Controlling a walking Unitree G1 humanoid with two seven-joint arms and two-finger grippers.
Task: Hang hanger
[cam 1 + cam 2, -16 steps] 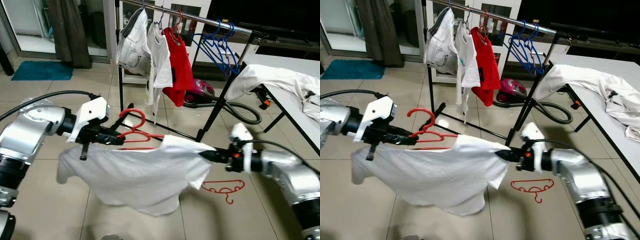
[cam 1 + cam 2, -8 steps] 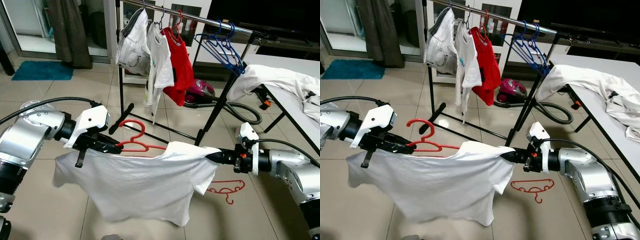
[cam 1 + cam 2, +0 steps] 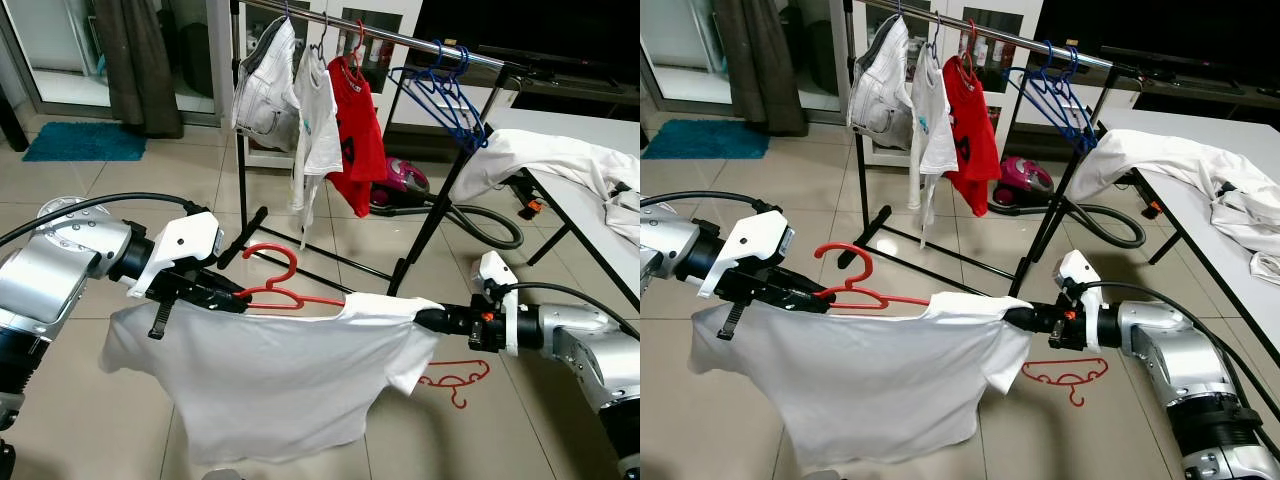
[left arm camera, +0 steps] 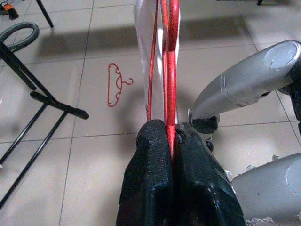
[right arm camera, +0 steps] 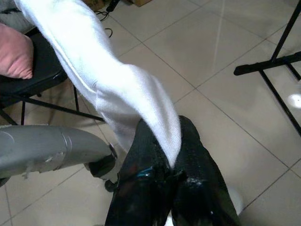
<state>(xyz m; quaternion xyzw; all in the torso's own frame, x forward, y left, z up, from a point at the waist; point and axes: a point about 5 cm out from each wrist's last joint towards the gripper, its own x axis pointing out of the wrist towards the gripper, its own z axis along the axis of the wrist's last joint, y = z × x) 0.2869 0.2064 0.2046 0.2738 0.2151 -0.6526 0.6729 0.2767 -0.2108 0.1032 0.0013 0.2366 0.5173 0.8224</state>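
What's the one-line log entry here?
left gripper: shut on red wire hanger | right gripper: shut on white cotton T-shirt | unhung

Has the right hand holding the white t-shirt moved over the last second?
Yes. The right hand, shut on the white cotton t-shirt, has shifted slightly at the same height, pulling the shirt's shoulder taut and level.

Bright, even indoor light; soft shadows and faint glare on the floor tiles (image 3: 80,190); views sharp.
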